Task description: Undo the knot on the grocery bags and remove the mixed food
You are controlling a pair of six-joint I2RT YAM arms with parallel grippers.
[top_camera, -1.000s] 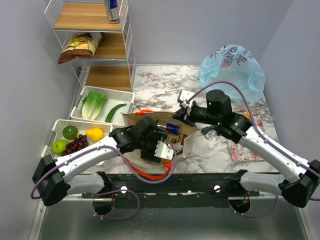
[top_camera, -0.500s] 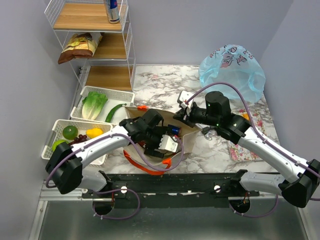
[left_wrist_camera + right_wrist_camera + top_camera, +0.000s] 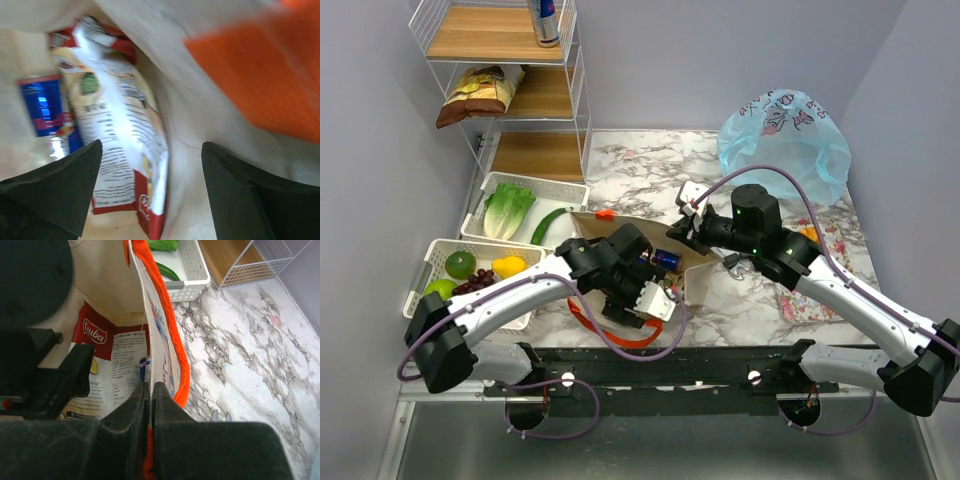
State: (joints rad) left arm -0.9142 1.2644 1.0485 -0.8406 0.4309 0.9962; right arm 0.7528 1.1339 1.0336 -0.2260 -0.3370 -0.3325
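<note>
Top external view puts the boxy beige canvas tote with orange strap handles (image 3: pixel 698 285) at the near edge of the marble worktop (image 3: pixel 640 165), about midway along it, mouth up. It is soft cloth that sags, so my right tool (image 3: pixel 150 390) is clenched on its rim beside the orange strap, holding the mouth apart. The thin translucent light-blue plastic bag (image 3: pixel 785 135) sits bulging at the far right corner, with neither tool on it. I judge that film light, slippery and easy to tear, best taken at its gathered top.

Inside the tote, the left wrist view shows my left tool (image 3: pixel 151 145) released, jaws spread wide over the crinkly white-and-red snack packet (image 3: pixel 125 120) without gripping it. That packet looks light, air-filled and crushable, with a slick skin. I would pinch it gently at a flat sealed end. Beside it lies the blue-silver drink can (image 3: pixel 42 107). It looks rigid, heavier, smooth and prone to roll, so I would take it squarely across its body.
</note>
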